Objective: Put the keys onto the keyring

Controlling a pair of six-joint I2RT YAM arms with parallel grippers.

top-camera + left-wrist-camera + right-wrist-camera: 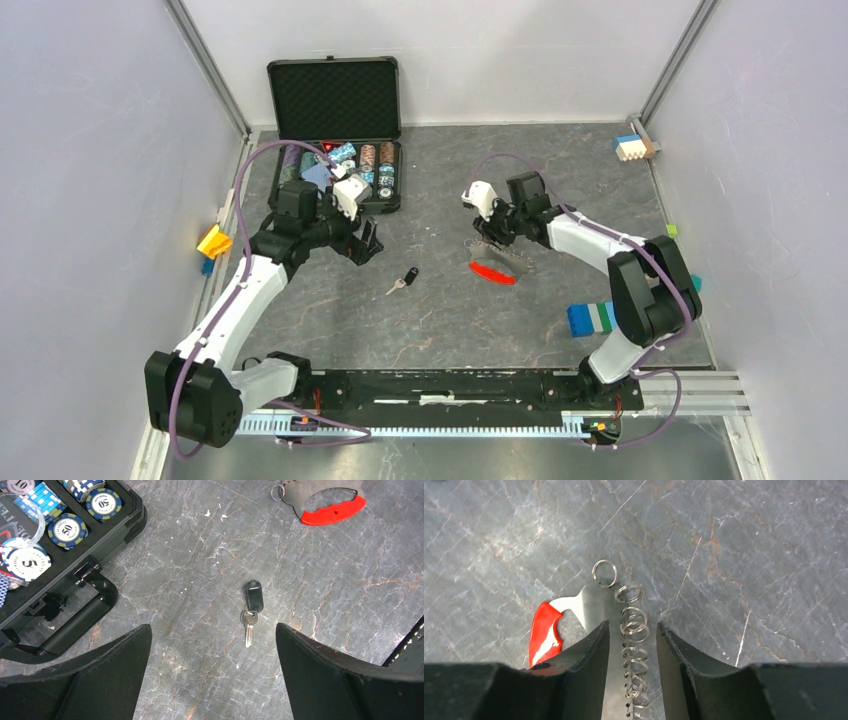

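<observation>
The key [404, 281], with a black fob and a round silver head, lies flat on the grey table between the arms. In the left wrist view the key [252, 605] sits just ahead of my open, empty left gripper [212, 627], which hovers above it [366, 245]. The keyring [495, 268], a red tag on a flat silvery piece with a row of small rings, lies to the key's right. My right gripper [487, 243] is low over it. Its fingers stand narrowly apart [632, 625], straddling the row of rings [634, 630] without pressing them. The red tag [544, 632] shows left of the fingers.
An open black case [335, 100] of poker chips stands at the back left, its handle close to my left gripper [75, 625]. A blue-green block [590, 317] lies near the right arm. A yellow block [213, 241] sits at the left wall and a white-blue block [630, 147] at the back right.
</observation>
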